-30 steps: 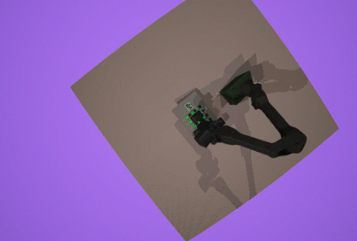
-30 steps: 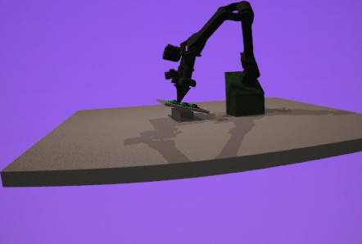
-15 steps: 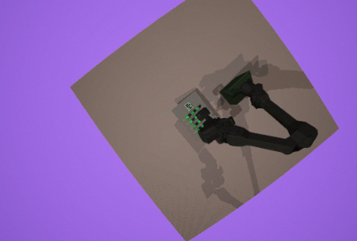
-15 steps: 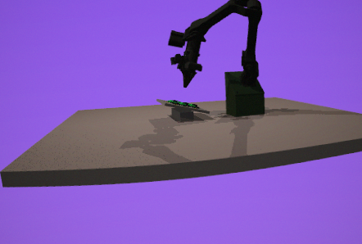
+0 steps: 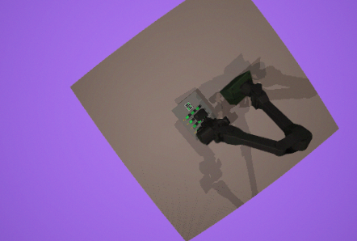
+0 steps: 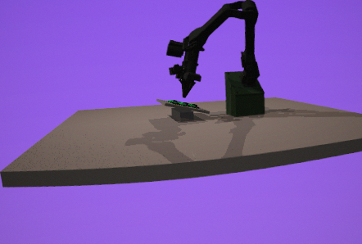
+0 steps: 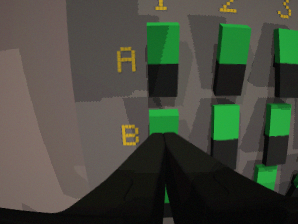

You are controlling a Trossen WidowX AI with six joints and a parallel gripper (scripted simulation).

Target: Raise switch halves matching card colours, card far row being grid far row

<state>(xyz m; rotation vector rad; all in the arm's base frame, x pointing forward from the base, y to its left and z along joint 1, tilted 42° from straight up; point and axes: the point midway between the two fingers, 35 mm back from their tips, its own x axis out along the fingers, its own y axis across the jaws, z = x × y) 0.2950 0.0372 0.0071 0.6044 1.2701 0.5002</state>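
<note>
The tilted grey switch panel [image 5: 198, 97] [image 6: 202, 110] [image 7: 107, 162] carries rows of green and black rocker switches. The small card [image 5: 188, 106] shows at one end of the panel, too small to read surely. My gripper [image 6: 185, 97] [image 7: 162, 143] is shut and empty, its tips a little above the panel. In the wrist view they overlap switch B1 [image 7: 164, 121] and hide its dark half. Switches A1 [image 7: 162, 44], A2 [image 7: 234, 45], A3 [image 7: 286, 46], B2 [image 7: 226, 121] and B3 [image 7: 277, 120] show both halves. Which ends are raised is hard to tell. Lower switches are mostly hidden by the fingers.
The panel rests on a grey block [image 6: 182, 114] on the brown table [image 5: 141, 78] [image 6: 102, 136]. The arm's dark green base box [image 5: 236, 90] [image 6: 246, 102] stands beside the panel. The arm and its shadows cover part of the panel in the top view.
</note>
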